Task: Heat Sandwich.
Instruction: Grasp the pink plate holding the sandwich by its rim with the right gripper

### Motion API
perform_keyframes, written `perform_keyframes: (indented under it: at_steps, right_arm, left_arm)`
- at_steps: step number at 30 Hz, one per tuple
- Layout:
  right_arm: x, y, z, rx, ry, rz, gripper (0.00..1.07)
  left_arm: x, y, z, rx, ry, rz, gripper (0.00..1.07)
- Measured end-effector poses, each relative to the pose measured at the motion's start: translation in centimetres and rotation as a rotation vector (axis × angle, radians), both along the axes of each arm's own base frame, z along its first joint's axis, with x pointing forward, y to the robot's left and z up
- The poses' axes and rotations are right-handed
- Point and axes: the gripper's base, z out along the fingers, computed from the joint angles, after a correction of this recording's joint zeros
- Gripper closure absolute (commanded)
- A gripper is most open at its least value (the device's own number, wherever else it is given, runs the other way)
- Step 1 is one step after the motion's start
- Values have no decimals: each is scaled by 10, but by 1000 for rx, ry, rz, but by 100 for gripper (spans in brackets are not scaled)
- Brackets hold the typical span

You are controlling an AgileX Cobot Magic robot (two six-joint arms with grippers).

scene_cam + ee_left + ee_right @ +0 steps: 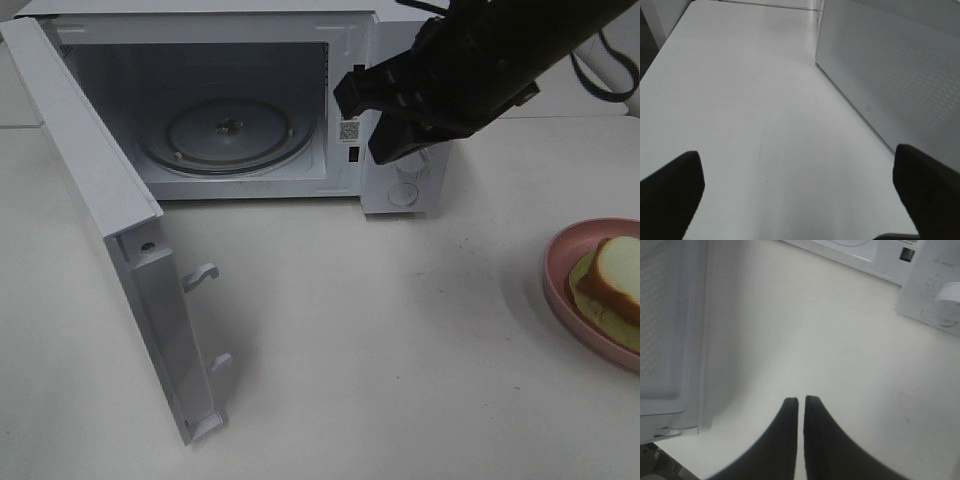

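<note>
Sandwich sits on pink plate at the right edge of the overhead view, well apart from microwave. Door is swung wide and right arm is up by the control panel. Left wrist: left hand spread wide, empty, over worktop beside what looks like the door. Right wrist: right hand pinched almost closed on nothing. Risks: a tilted plate slides the sandwich off, the carry clips the cavity frame, or the left hand bumps the door.

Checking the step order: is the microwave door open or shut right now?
Open. The microwave door stands wide, latch hooks exposed, and the bare glass turntable shows inside.
</note>
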Motion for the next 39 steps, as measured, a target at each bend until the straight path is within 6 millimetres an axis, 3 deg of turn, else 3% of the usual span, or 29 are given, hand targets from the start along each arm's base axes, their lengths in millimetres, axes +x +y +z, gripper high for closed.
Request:
perform_keyframes:
  at_steps: [12,19,21,24,25,29,39]
  right_arm:
    - [7,-44,2,-165,130,-122,92]
    - [12,-68,0,-209,161,-235,77]
    - [12,-77,-8,-226,187,-265,66]
    - [11,-83,-14,-242,206,-278,59]
    - [9,-88,-19,-251,229,-289,50]
    - [4,-97,-32,-267,275,-312,38]
    - [-4,-112,-60,-272,309,-354,35]
  left_arm:
    - [0,0,0,0,0,0,10]
    - [0,0,0,0,0,0,10]
    - [0,0,0,0,0,0,10]
    - [0,0,0,0,0,0,10]
    - [0,0,0,0,0,0,10]
    - [0,0,0,0,0,0,10]
    - [0,0,0,0,0,0,10]
